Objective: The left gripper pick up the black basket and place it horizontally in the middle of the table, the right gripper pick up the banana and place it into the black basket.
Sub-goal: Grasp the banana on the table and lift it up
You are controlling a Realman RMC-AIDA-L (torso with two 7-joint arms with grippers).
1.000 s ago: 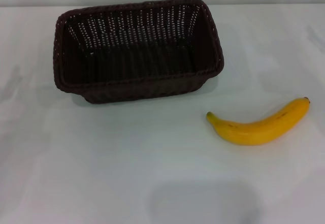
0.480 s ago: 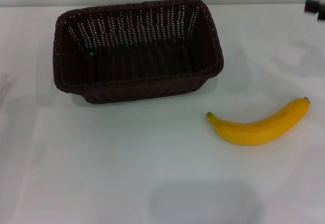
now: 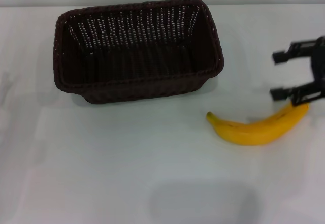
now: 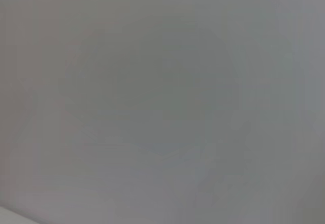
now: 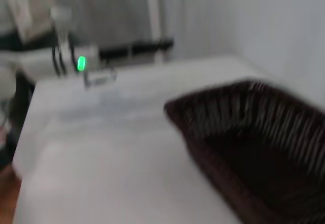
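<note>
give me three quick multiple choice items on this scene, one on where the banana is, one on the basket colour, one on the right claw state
1. Where does the banana lie?
A. inside the black basket
B. on the table, in front of the basket and to its right
C. held up in the air

2. What colour is the black basket?
A. dark brown-black
B. white
C. yellow

3. How is the right claw?
A. shut on the banana
B. shut on the basket rim
C. open, holding nothing

Answers:
1 B: the head view shows the banana flat on the white table, outside the basket.
2 A: its woven sides and rim are dark in the head view and right wrist view.
3 C: its two black fingers stand apart at the right edge, still well above the table, with nothing between them.

The left claw is parked far off at the table's edge.
</note>
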